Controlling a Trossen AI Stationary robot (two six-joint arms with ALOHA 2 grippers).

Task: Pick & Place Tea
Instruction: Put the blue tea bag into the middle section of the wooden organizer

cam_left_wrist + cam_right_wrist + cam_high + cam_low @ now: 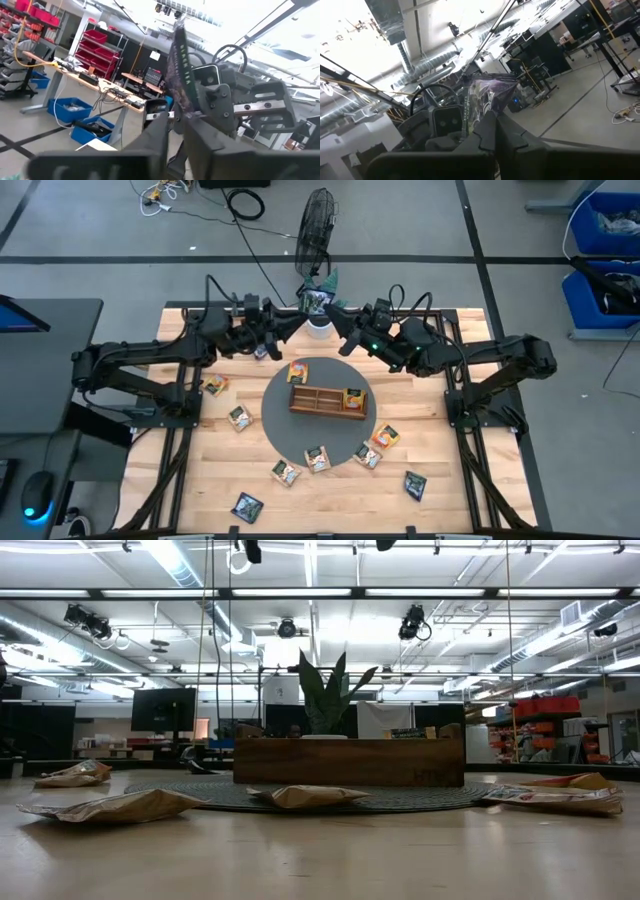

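Above the plant (318, 322), the right gripper pinches one sachet (316, 300) as the left gripper closes on it.

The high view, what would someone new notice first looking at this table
Both arms meet high at the table's far edge, where the left gripper is closing on one tea sachet that the right gripper holds up between them, in front of the potted plant. Below them, the wooden tray sits on a round grey mat with an orange sachet in one compartment. Other sachets lie scattered around the mat.
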